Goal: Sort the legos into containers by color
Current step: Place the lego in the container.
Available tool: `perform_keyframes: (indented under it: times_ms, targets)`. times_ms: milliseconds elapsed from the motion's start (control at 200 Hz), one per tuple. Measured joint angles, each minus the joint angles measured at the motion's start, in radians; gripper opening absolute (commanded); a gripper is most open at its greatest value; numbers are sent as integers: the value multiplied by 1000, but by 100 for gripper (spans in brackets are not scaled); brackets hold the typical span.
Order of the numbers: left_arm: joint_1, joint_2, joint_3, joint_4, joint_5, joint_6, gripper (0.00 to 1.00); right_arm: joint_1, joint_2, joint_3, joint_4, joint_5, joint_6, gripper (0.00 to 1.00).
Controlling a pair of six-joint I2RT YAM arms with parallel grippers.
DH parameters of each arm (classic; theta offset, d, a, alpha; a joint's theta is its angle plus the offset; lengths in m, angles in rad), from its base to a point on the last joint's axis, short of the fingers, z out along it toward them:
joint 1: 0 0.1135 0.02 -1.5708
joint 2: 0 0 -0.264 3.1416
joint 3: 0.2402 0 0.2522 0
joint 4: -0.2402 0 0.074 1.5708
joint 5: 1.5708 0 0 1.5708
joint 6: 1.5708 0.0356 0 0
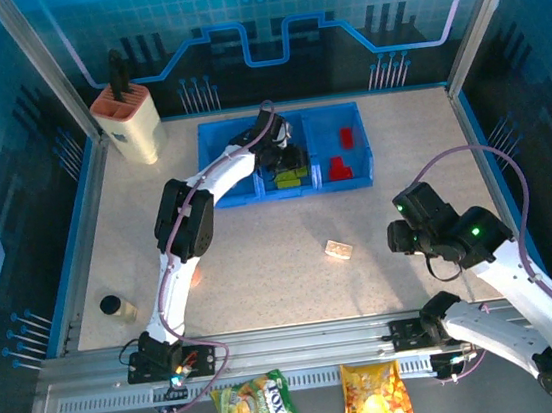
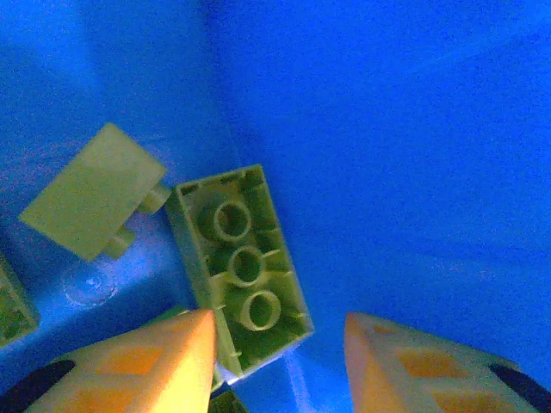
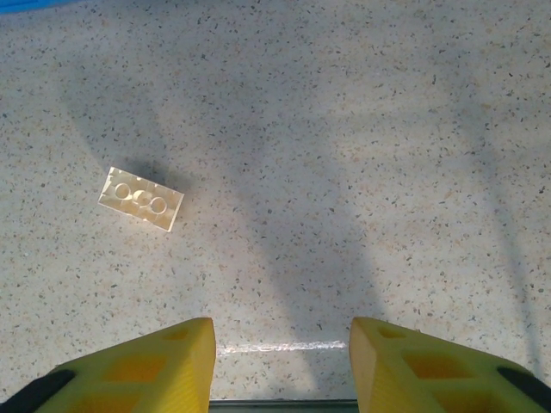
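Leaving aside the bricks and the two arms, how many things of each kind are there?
tray: 1
knife block: 1
can: 1
snack bags: 2
total: 5

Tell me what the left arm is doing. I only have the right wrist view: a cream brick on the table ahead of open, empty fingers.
Observer: The left gripper is down inside the middle compartment of the blue tray.
Operator: Holding anything?
Observer: No. Its jaws stand apart, and a green brick lies loose on the tray floor, hollow side up.
Operator: Is any red in the tray?
Observer: Yes, red bricks sit in the right compartment.
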Motion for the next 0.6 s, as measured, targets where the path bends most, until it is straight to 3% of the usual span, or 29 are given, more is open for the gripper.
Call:
perform_keyframes:
  times_ms: [600]
  targets:
    - [1, 0, 5, 0, 0, 3, 44, 45, 49, -1, 0, -5, 19, 47]
